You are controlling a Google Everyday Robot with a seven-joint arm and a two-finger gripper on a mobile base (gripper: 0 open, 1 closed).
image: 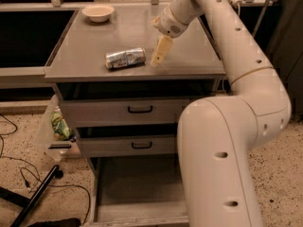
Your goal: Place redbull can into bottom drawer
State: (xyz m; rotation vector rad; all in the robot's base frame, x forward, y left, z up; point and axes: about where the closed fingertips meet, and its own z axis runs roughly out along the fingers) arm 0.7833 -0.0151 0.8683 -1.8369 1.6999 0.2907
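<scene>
Nearest the camera, the bottom drawer (137,188) is seen pulled well out, and only its plain grey floor is shown; its right side is hidden behind the robot's bulky white arm (218,164). On the speckled floor to the left, a black pole (38,195) and some loose cables (19,169) are spotted.

Moving up, the middle drawer (109,145) and the top drawer (104,111) are found, each with a black handle. A dark gap is seen above each front, but nothing of what is kept inside can be made out. At the left side of the cabinet, a clear pouch (47,122) is hung, and a green packet (60,126) is held in it.

Now the cabinet top (94,46). The redbull can (125,58) is laid on its side there, close to the front edge, with its length set roughly along that edge. It is not in the drawer. The gripper (157,58) is held just beside the can's right end, angled down and to the left, with its tip low over the surface. No contact with the can is seen, and nothing is gripped. The gripper is spread wide open.

Farthest back, at the rear left corner, a cream bowl (98,12) is set upright; only its pale inside is seen.
</scene>
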